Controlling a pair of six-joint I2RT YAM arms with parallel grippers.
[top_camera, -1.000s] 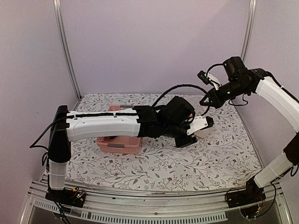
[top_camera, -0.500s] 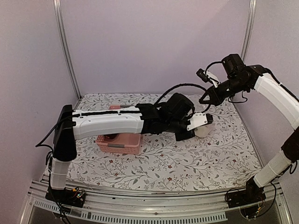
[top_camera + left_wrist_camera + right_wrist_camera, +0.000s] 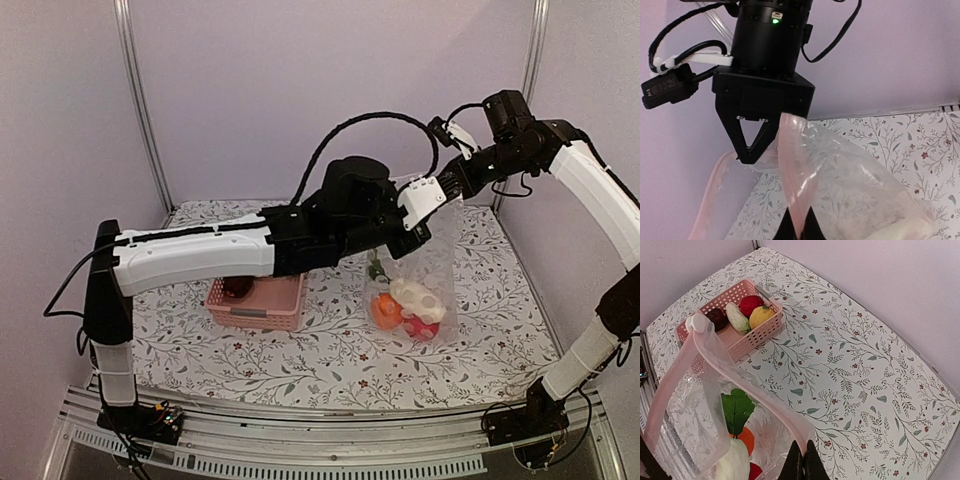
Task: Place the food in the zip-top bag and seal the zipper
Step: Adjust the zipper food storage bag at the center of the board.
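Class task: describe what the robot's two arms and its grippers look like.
The left arm and right arm have white shells between black joints, with black cables looping outside. The right gripper is black, with slim tapering fingers and a green light.

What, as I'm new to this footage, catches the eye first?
A clear zip-top bag is held up mid-scene, its mouth pinched by the left gripper and right gripper. An orange toy, white radish and red piece lie in its bottom. The pink basket to its left holds four more toys.

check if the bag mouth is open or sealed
Open: the right wrist view shows the zipper strips of the zip-top bag spread apart, unsealed.
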